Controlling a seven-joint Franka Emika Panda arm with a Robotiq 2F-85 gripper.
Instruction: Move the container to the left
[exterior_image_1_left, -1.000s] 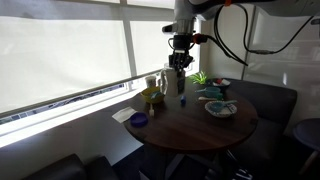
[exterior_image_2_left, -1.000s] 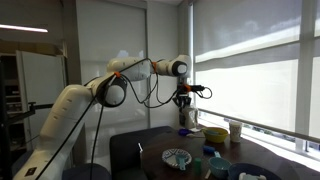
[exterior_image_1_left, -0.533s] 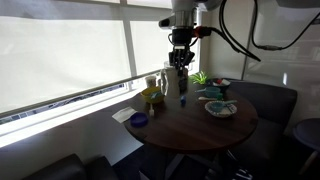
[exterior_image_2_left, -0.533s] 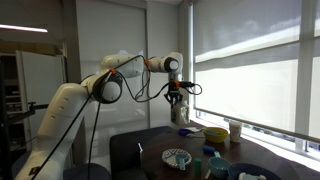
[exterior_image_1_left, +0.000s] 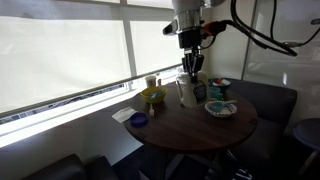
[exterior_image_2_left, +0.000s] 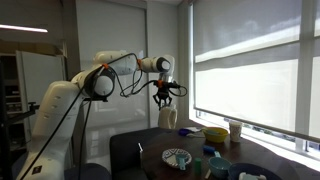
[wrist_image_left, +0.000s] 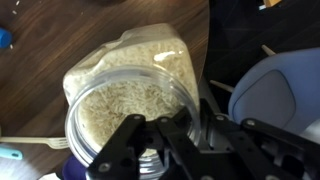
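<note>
The container (exterior_image_1_left: 186, 92) is a pale translucent jar filled with light grains. It hangs upright from my gripper (exterior_image_1_left: 192, 68) over the far side of the round dark table (exterior_image_1_left: 190, 130). In an exterior view the gripper (exterior_image_2_left: 163, 100) holds the container (exterior_image_2_left: 167, 118) low over the table's back edge; I cannot tell whether it touches the top. In the wrist view the gripper (wrist_image_left: 170, 130) is shut on the rim of the container (wrist_image_left: 125, 95), with the grains visible inside.
A yellow bowl (exterior_image_1_left: 152, 97) with a small pale cup (exterior_image_1_left: 152, 82) behind it stands by the window. A small purple dish (exterior_image_1_left: 139, 120), a patterned plate (exterior_image_1_left: 221, 108), a green plant (exterior_image_1_left: 203, 78) and dark chairs (exterior_image_1_left: 265, 100) are nearby. The bowl also shows in an exterior view (exterior_image_2_left: 215, 134).
The gripper has carried the container sideways along the table's far side, away from the yellow bowl and the window, still shut on it.
</note>
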